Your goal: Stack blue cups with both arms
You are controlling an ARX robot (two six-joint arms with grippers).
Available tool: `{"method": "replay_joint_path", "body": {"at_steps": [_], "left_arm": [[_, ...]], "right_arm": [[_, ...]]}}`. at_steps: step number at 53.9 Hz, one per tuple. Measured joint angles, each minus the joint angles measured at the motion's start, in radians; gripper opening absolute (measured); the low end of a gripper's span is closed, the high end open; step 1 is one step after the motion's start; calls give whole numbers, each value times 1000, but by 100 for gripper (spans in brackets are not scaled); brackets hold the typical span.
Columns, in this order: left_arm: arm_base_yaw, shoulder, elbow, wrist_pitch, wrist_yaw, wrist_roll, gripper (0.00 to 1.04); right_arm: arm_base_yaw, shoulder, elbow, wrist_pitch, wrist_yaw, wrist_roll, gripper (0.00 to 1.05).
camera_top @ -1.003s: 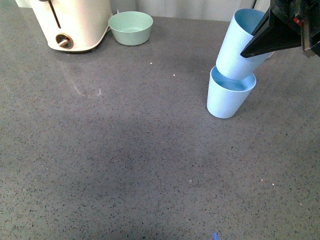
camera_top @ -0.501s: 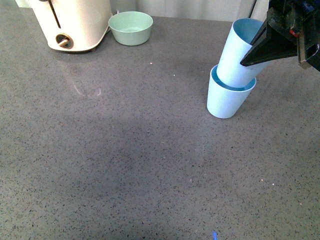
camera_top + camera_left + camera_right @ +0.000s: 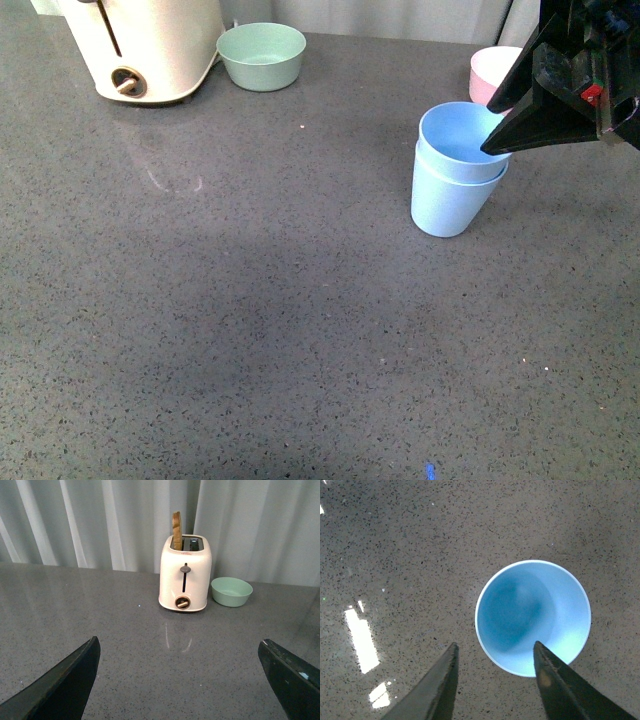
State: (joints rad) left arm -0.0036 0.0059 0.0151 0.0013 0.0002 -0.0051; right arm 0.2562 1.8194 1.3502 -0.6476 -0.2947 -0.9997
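The blue cups (image 3: 456,170) sat nested upright on the counter (image 3: 250,330), just below my right gripper (image 3: 495,655), whose fingers were spread and holding nothing, one over the rim, so the stack stood unaided. My left gripper (image 3: 180,680) hung open, well apart.

My rig's arms: black, angular hardware.
I see the right gripper (image 3: 505,125) with flat tapered black fingers and a small red mark; the left gripper (image 3: 180,680) has matching dark wedge-shaped fingers.
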Motion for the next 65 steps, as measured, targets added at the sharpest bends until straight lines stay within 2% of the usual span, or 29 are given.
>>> {"method": "replay_joint_path", "body": {"at_steps": [3, 9, 15, 16, 25, 30, 36, 37, 38, 40, 42, 44, 46, 49, 52, 58, 61, 65], "left_arm": [[0, 0, 0, 0, 0, 0, 96], [0, 0, 0, 0, 0, 0, 96], [0, 0, 0, 0, 0, 0, 96], [0, 0, 0, 0, 0, 0, 96], [0, 0, 0, 0, 0, 0, 96], [0, 0, 0, 0, 0, 0, 96], [0, 0, 0, 0, 0, 0, 96], [0, 0, 0, 0, 0, 0, 96], [0, 0, 0, 0, 0, 0, 96], [0, 0, 0, 0, 0, 0, 96], [0, 0, 0, 0, 0, 0, 96], [0, 0, 0, 0, 0, 0, 96], [0, 0, 0, 0, -1, 0, 96], [0, 0, 0, 0, 0, 0, 96], [0, 0, 0, 0, 0, 0, 96], [0, 0, 0, 0, 0, 0, 96], [0, 0, 0, 0, 0, 0, 96], [0, 0, 0, 0, 0, 0, 96]], "right_arm": [[-1, 0, 0, 2, -2, 5, 58], [-10, -5, 5, 3, -22, 18, 72], [-50, -71, 8, 35, -98, 74, 96], [-60, -90, 5, 48, -113, 85, 97], [-139, -278, -95, 192, -192, 205, 96], [-219, -460, -257, 388, -220, 360, 96], [-234, -508, -293, 410, -219, 432, 96], [-225, -518, -315, 461, -171, 462, 94], [-207, -538, -374, 597, -36, 526, 89], [-192, -568, -486, 821, 150, 652, 80], [-189, -598, -595, 1001, 279, 772, 71], [-190, -623, -670, 1103, 335, 842, 64], [-197, -661, -744, 1186, 349, 904, 55], [-200, -704, -811, 1234, 349, 938, 45], [-227, -740, -871, 1259, 301, 961, 34], [-254, -786, -961, 1283, 302, 979, 17], [-256, -827, -1019, 1296, 295, 985, 3], [-255, -875, -1071, 1303, 292, 988, 2]]}}
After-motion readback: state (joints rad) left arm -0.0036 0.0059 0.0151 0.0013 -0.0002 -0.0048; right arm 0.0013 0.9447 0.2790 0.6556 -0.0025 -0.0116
